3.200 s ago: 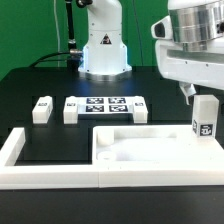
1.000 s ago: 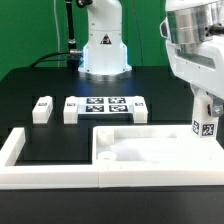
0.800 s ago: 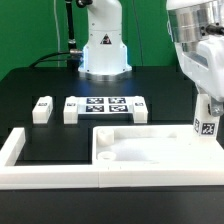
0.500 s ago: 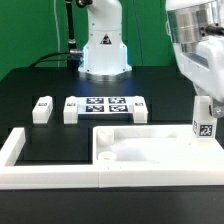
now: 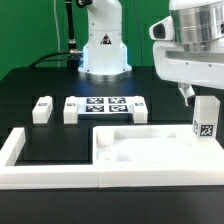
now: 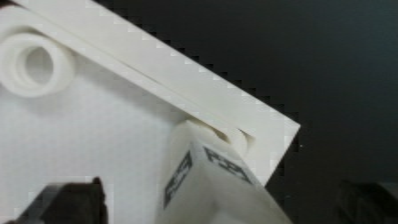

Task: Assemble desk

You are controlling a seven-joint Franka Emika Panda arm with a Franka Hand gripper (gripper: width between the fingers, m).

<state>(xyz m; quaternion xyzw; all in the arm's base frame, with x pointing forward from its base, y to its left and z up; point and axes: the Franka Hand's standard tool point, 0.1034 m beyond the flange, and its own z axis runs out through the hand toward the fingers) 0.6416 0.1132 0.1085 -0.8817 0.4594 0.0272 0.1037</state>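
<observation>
The white desk tabletop [image 5: 150, 152] lies rim-up at the front, inside the border wall. One white leg [image 5: 205, 118] stands upright in its corner at the exterior view's right, its tag facing the camera. My gripper [image 5: 198, 98] hangs over the top of this leg, with one finger [image 5: 188, 93] beside it. In the wrist view the leg [image 6: 222, 185] sits in the tabletop's corner [image 6: 267, 125]. A dark fingertip [image 6: 63, 205] stands apart from the leg, so the jaws are open. Three more legs [image 5: 41, 108] [image 5: 70, 108] [image 5: 140, 108] lie at the back.
The marker board [image 5: 105, 105] lies between the loose legs. The low white U-shaped border wall [image 5: 20, 150] runs along the front and the exterior view's left. The robot base [image 5: 103, 45] stands at the back. A round socket [image 6: 36, 65] shows on the tabletop.
My hand has turned back about its vertical axis to the pose of 3.2 s ago. The leg stays standing in the corner.
</observation>
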